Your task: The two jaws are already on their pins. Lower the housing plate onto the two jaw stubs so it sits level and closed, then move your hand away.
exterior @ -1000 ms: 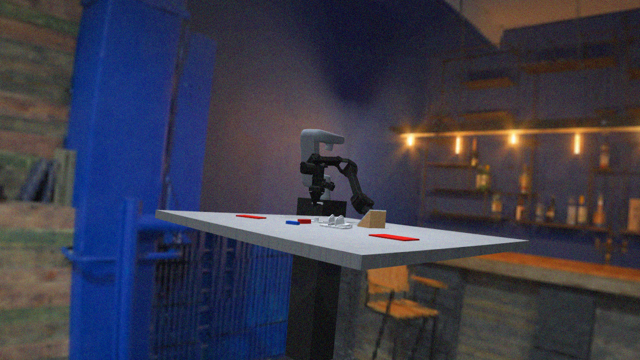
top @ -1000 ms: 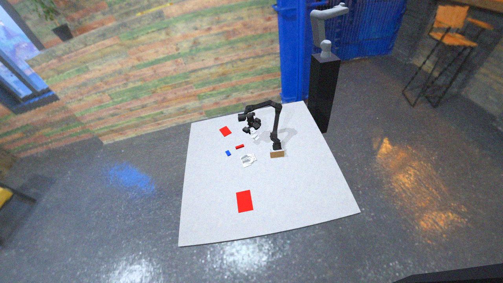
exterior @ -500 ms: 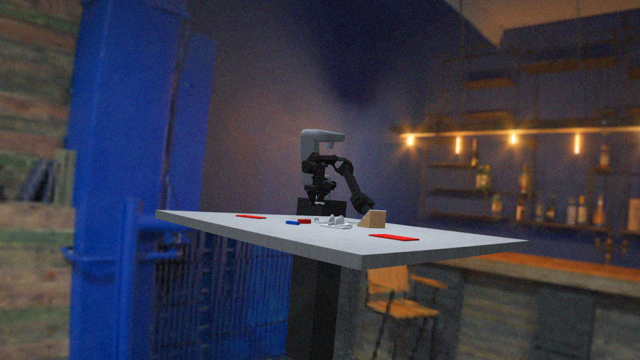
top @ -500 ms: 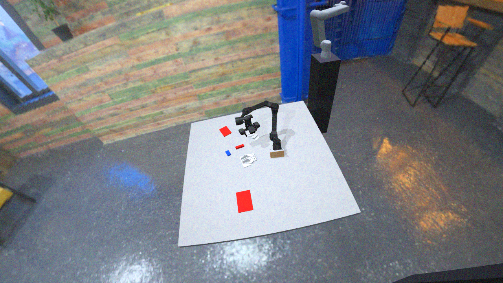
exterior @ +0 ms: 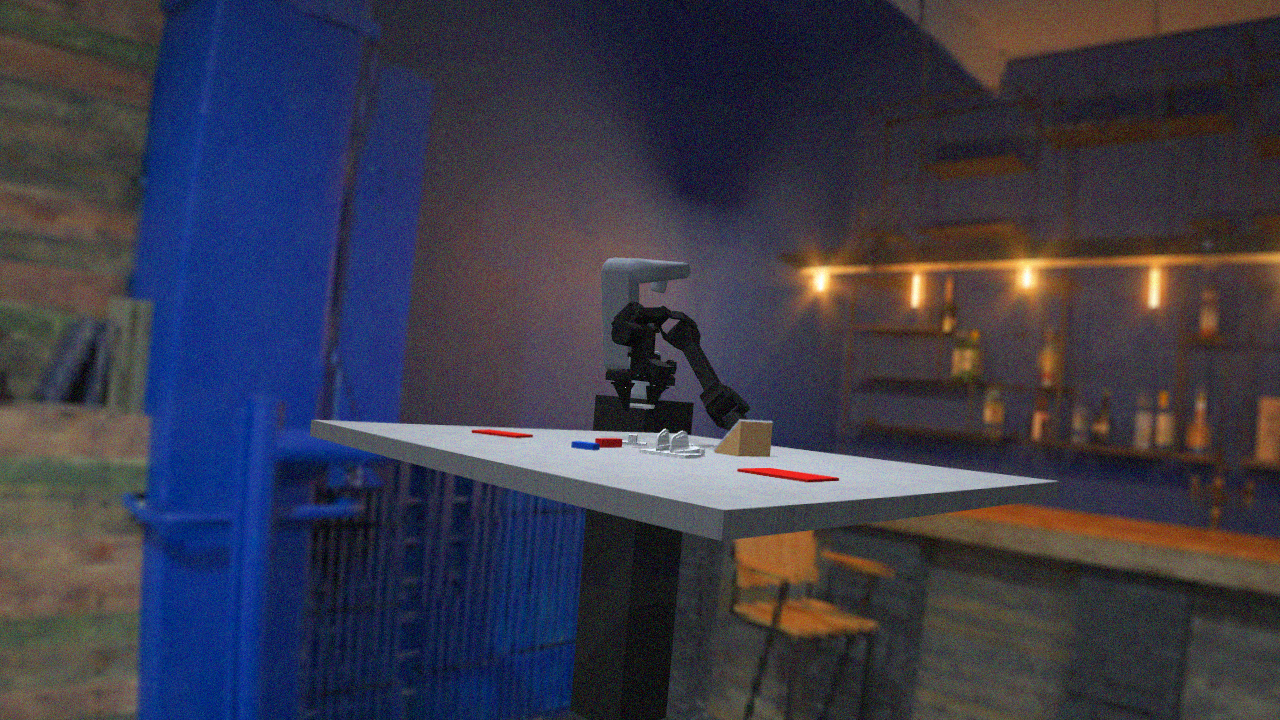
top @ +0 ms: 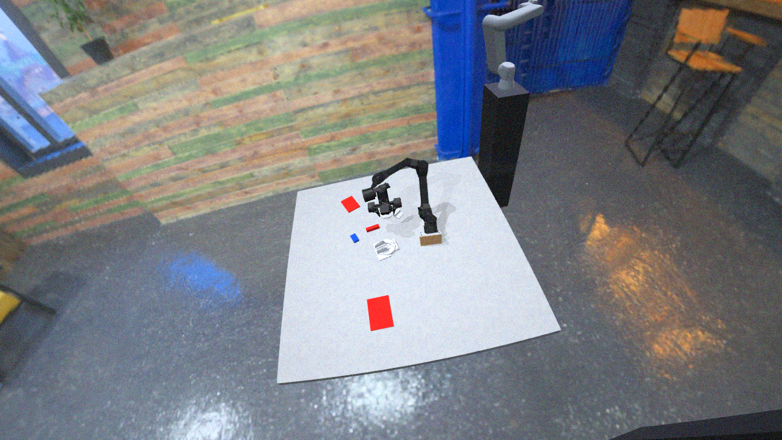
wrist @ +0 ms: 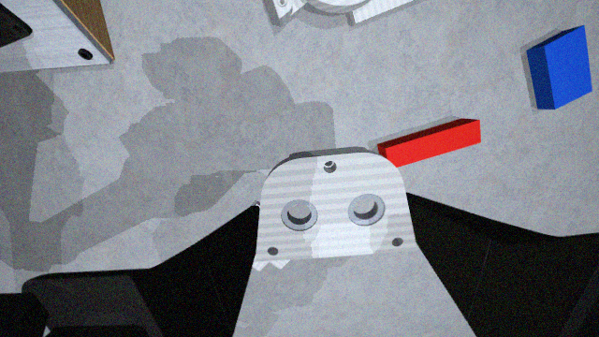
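Note:
My gripper (top: 385, 213) (exterior: 640, 397) (wrist: 328, 206) is shut on the white housing plate (wrist: 329, 187), which has two ringed holes and several small ones. The plate shows as a small white piece (exterior: 640, 391) between the fingers in the exterior view. It hangs above the table, clear of the base. The white vise base (top: 379, 256) (exterior: 684, 454) lies flat on the table, nearer the front than the gripper. Two rounded white jaws (exterior: 663, 438) (exterior: 679, 441) stand upright on it, side by side. Only its near edge shows at the top of the wrist view; the stub tops are hidden there.
A red block (top: 372, 228) (exterior: 608, 442) (wrist: 435, 141) and a blue block (top: 354, 238) (exterior: 584, 445) (wrist: 572, 70) lie left of the base in the top view. The wooden wedge (top: 431, 239) (exterior: 757, 438) is right of it. A small white block (top: 399, 214) (exterior: 632, 439) lies near the gripper.

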Robot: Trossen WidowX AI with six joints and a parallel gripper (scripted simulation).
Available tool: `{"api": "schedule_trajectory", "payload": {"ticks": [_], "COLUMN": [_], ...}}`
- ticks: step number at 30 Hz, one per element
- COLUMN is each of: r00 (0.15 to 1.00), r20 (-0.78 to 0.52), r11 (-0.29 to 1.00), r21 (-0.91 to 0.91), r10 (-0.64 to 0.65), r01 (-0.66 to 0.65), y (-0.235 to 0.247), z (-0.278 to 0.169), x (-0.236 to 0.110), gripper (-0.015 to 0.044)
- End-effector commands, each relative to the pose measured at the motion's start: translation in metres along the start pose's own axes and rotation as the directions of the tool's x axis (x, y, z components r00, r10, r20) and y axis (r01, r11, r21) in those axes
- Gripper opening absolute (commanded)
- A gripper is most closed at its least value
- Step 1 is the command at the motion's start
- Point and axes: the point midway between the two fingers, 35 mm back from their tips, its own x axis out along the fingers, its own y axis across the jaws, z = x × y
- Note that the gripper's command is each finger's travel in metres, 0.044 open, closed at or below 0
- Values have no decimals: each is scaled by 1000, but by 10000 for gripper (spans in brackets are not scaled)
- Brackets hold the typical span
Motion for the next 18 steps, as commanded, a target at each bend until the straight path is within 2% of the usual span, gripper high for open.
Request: {"api": "schedule_trajectory", "payload": {"ticks": [1, 18], "r00": [1000, 1000], "r20": [5, 6], "r11": [994, 863], "r21": [108, 505], "r10": [4, 8], "r01": [-5, -10], "y": [-4, -13], "z": [14, 66], "x": [1, 2], "gripper": [351, 351]}}
